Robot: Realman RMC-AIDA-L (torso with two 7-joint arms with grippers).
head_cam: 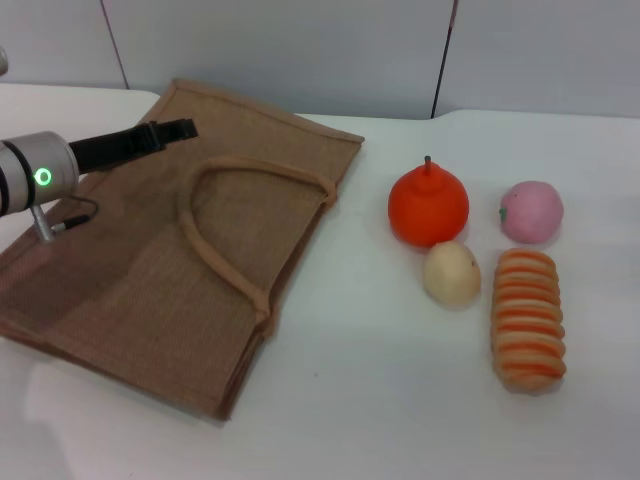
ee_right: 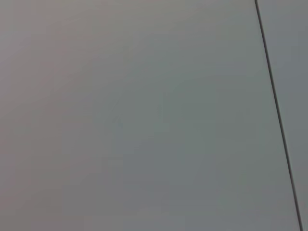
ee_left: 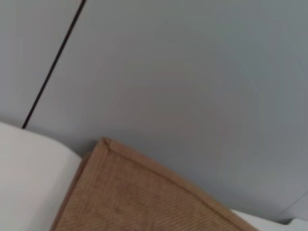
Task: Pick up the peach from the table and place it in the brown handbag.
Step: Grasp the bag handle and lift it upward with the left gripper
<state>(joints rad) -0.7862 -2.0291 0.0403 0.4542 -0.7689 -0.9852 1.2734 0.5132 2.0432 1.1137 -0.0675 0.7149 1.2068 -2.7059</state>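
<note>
Across the left half of the white surface (head_cam: 350, 400): brown handbag (head_cam: 130, 290) lying flat, long axis slanting from upper right to lower left, handles (head_cam: 240, 215) looped on top, mouth not yet opened for loading. Above its upper-left corner: left hand (head_cam: 178, 129), fingers part open, holding nothing; right hand out of sight. At right centre, beyond the orange fruit (head_cam: 428, 207): peach (head_cam: 532, 212), round, stem spot facing left, untouched.

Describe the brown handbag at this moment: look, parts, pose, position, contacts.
The brown handbag is a large tan tote of coarse woven, jute-like fabric with a stitched border. It lies flat on the table on the robot's left, turned at an angle, its mouth edge facing the fruits. One looped rope-like handle lies folded back across its upper face. The left gripper is above its far part; not touching it. No fruit touches it; the peach sits well to its right.
</note>
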